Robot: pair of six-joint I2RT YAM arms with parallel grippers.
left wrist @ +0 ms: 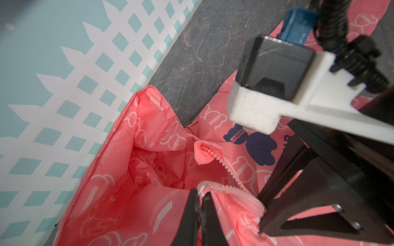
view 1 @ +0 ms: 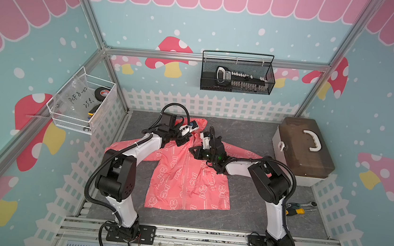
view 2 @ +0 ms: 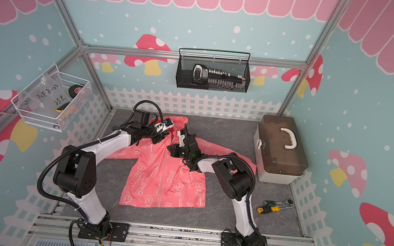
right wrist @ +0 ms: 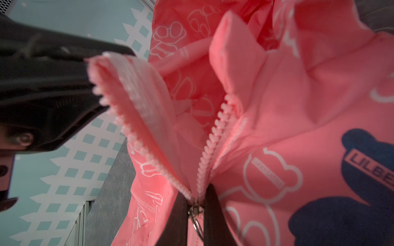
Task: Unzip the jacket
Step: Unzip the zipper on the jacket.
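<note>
The jacket [view 1: 186, 176] lay spread mid-frame on the counter [view 1: 244, 207]; left end effector [left wrist: 199, 215] pinched its collar edge [left wrist: 207, 187], right end effector [right wrist: 195, 215] straddled the zipper pull [right wrist: 195, 209], beside a navy bear logo [left wrist: 237, 136] reading "LILBEAR".

Coral-pink bear-print jacket [view 1: 185, 184] lies face up, zipper [right wrist: 210, 149] parted at collar

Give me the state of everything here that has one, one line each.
left gripper: shut on the collar edge of the jacket.
right gripper: part open around the zipper pull.
jacket: flat on the table, front up.
zipper: parted at the collar, closed lower down.
toolbox: lid closed.
</note>
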